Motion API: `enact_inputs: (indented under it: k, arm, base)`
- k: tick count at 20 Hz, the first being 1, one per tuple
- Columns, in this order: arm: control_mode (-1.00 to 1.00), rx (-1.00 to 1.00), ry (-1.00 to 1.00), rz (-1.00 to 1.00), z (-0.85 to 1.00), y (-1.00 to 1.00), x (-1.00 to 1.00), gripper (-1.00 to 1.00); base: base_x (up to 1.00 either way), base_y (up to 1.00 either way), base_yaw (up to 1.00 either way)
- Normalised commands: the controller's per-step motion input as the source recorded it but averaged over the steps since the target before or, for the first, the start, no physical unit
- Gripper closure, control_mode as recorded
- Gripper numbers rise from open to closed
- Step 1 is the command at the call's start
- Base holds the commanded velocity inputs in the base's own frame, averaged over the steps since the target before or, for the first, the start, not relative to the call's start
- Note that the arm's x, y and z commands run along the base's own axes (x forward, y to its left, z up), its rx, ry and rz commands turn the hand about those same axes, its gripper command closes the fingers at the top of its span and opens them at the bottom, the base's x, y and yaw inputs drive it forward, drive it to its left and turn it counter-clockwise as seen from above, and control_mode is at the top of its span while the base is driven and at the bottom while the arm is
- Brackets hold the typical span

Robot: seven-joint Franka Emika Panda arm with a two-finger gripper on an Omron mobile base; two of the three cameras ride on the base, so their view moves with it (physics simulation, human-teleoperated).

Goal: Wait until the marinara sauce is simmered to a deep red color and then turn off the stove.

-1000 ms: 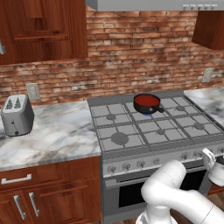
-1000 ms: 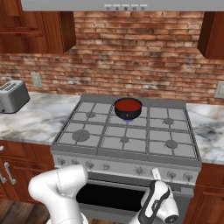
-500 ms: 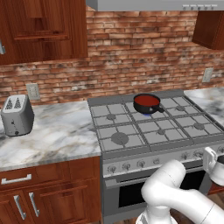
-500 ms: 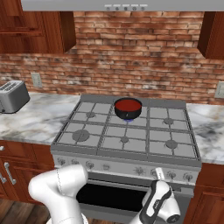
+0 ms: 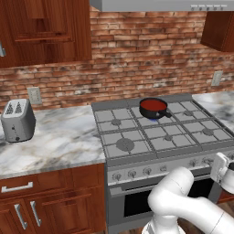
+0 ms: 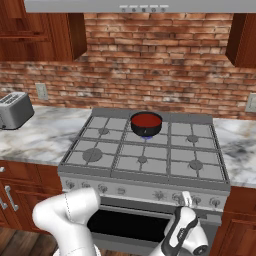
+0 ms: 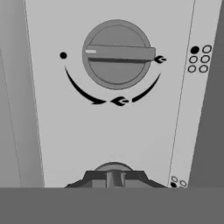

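The marinara sauce [image 6: 146, 120] looked deep red, flame on; gripper [image 6: 185, 199] at a knob [image 7: 117, 54], couldn't tell if closed.

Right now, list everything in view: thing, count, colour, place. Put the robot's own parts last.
Stove: one, grey, six burners, set between the counters.
Pan: one, black, on the back middle burner.
Marinara sauce: one patch, red, in the pan.
Flame: one, blue, under the pan.
Knob: one close up, grey, on the stove's front panel, facing the hand.
Toaster: one, silver, on the left counter.
Counters: two, marbled, flanking the stove.
Outlets: two, pale, on the brick wall.
Arm: one, white, low before the oven.
Gripper: one, dark, pointing at the knob.
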Motion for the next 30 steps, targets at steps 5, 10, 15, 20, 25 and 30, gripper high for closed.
enact_inputs:
  k: [5, 10, 15, 20, 25, 30]
  arm:
    - [-1.00, 0.25, 0.06, 0.00, -0.13, 0.00, 0.00, 1.00]
    - [-1.00, 0.26, 0.06, 0.00, -0.13, 0.00, 0.00, 1.00]
    - [-1.00, 0.26, 0.05, 0.00, -0.12, 0.00, 0.00, 1.00]
    - [-1.00, 0.27, 0.06, 0.00, -0.10, 0.00, 0.00, 1.00]
    - [-1.00, 0.27, 0.06, 0.00, -0.05, 0.00, 0.00, 1.00]
    - [-1.00, 0.27, 0.05, 0.00, -0.03, 0.00, 0.00, 1.00]
  base:
    - [0.00, 0.00, 0.00]
    - [0.00, 0.00, 0.00]
    - [0.00, 0.00, 0.00]
    - [0.00, 0.00, 0.00]
    - [0.00, 0.00, 0.00]
    - [0.00, 0.00, 0.00]
